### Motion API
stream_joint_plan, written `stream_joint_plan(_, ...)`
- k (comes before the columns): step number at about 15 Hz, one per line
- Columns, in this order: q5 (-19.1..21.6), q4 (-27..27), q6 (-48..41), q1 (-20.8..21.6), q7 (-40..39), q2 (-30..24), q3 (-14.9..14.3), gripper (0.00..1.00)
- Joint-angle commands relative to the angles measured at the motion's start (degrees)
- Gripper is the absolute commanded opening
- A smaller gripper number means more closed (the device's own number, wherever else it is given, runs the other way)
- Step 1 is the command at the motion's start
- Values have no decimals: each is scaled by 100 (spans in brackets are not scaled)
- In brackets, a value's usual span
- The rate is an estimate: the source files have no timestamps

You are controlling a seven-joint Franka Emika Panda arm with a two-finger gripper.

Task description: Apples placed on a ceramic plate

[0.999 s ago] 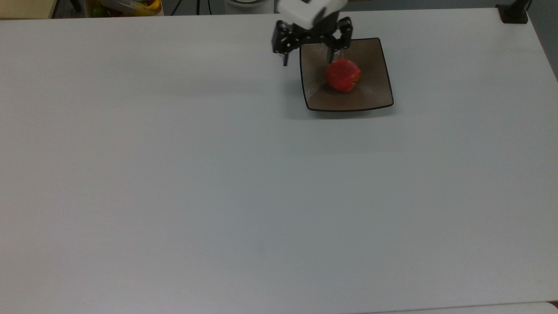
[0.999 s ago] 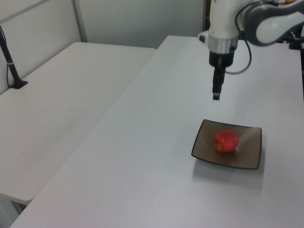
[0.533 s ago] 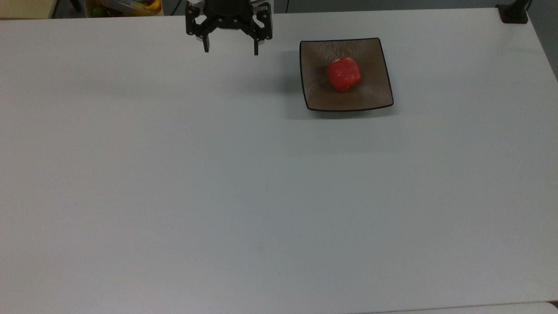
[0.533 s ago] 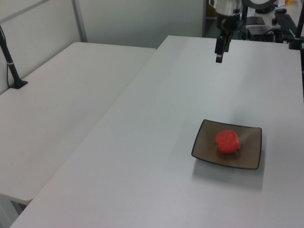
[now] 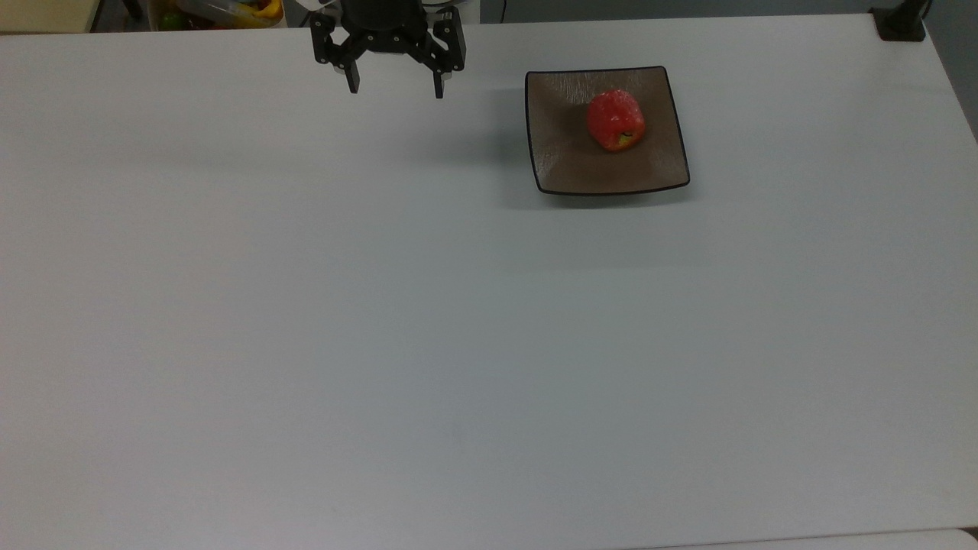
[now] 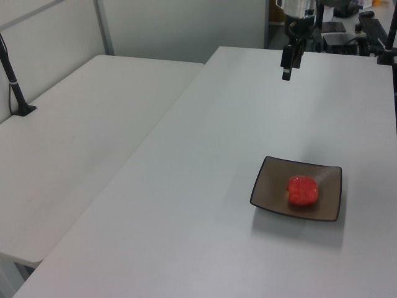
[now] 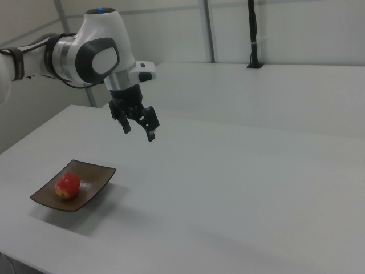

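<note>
- The apple lies on the ceramic plate, well apart from the jaws, off to the top view's right of them.
- It sits toward the plate's far right part in the top view.
- The gripper hangs above the white table, jaws spread wide and empty.
- In the right view the gripper is up and right of the plate.

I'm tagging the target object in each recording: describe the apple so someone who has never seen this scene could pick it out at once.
Start from the white table; toward its far edge in the top view sits a square brown plate with a thin black rim. The apple lies on it, small, red, with a yellowish patch. It is the one bright red thing on the table, apart from the open gripper.
</note>
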Motion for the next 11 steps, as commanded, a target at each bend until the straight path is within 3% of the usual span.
stream_joint_plan(1,127,5,-83,-70,-111,1,57,100)
stream_joint_plan(11,-127,-65,-100,-61,-199,19,189,100)
